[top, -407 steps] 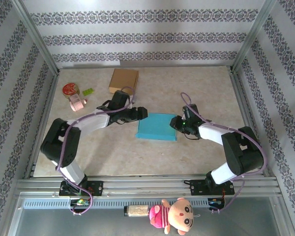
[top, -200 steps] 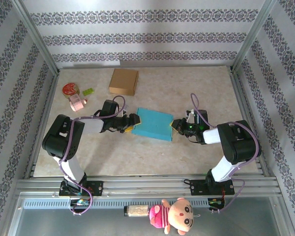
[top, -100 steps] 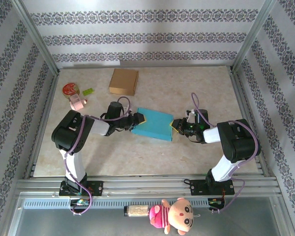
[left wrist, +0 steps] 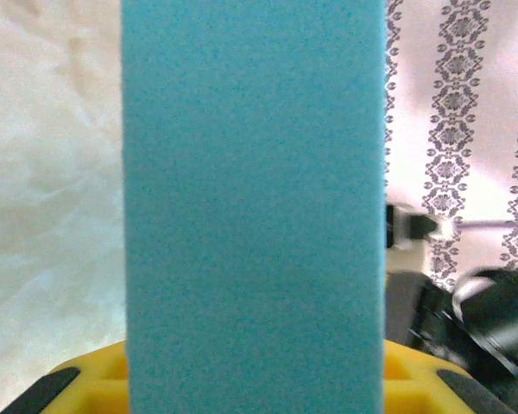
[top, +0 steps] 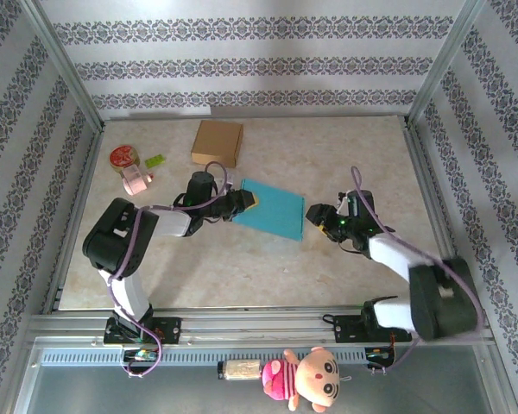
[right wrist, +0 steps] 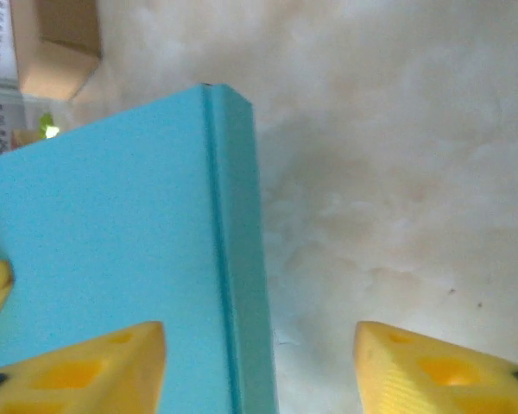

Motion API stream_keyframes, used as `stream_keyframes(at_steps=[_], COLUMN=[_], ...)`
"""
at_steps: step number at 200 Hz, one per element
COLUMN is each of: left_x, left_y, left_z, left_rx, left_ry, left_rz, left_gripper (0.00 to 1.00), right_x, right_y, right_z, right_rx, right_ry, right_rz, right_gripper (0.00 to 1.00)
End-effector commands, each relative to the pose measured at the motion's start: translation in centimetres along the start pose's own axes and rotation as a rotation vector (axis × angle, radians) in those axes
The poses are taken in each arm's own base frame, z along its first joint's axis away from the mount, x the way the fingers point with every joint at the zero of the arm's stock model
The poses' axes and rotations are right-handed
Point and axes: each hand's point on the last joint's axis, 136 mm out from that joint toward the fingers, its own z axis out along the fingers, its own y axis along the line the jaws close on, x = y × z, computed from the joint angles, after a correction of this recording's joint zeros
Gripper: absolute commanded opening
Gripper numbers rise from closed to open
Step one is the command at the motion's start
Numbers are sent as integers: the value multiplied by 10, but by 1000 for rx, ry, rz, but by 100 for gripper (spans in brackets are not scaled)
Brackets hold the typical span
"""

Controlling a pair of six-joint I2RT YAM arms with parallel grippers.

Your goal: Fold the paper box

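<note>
Left wrist view: left hand (left wrist: pixel 255 392) seemingly pinches the paper box (left wrist: pixel 252 190); right hand (right wrist: pixel 259 332) gapes wide near it.

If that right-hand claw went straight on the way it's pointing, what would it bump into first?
Most likely the teal paper box: its folded edge lies just ahead of the right gripper, between its open fingers; the exact gap is unclear.

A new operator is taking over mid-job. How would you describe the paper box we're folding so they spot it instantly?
On the beige table, look at the middle, between the left gripper and the right gripper. The teal paper box is there, a thin flat slab. It is bright teal, while the cardboard box behind it is brown.
</note>
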Motion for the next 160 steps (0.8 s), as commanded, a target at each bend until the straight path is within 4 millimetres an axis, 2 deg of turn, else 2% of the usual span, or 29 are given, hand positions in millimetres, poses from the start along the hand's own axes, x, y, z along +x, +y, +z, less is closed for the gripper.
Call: stream_keyframes(at_steps=[1, 19, 32, 50, 63, 99, 119, 134, 146, 160], left_x=[-16, -23, -28, -33, -34, -34, -33, -31, -31, -30], left_y=[-19, -23, -28, -36, -41, -50, -54, -57, -57, -51], left_z=[-12, -19, -23, -28, -29, -31, -33, -34, -35, -34], left_rx=[-31, -67, -73, -68, -68, -40, -20, -14, -14, -26], left_ry=[-43, -63, -73, -81, -78, -77, -75, -67, -67, -56], left_rz=[39, 7, -22, -34, -34, -63, -82, -94, -103, -131], left_gripper=[30, 29, 28, 28, 28, 28, 28, 28, 27, 27], right_x=[-20, -7, 10, 45, 59, 44, 28, 12, 5, 2], right_y=[34, 89, 119, 151, 156, 154, 144, 148, 151, 151], right_z=[-45, -68, -75, -68, -53, -6, 18, 24, 26, 32], right_rx=[116, 17, -5, -15, 46, 259, 352, 428, 448, 434], right_ry=[-194, -278, -337, -387, -409, -425, -467, -544, -576, -575], right_rz=[-295, -642, -909, -1365, -1624, -1936, -1988, -1991, -1987, -1977], right_gripper=[76, 97, 98, 98, 98, 98, 98, 96, 89, 76])
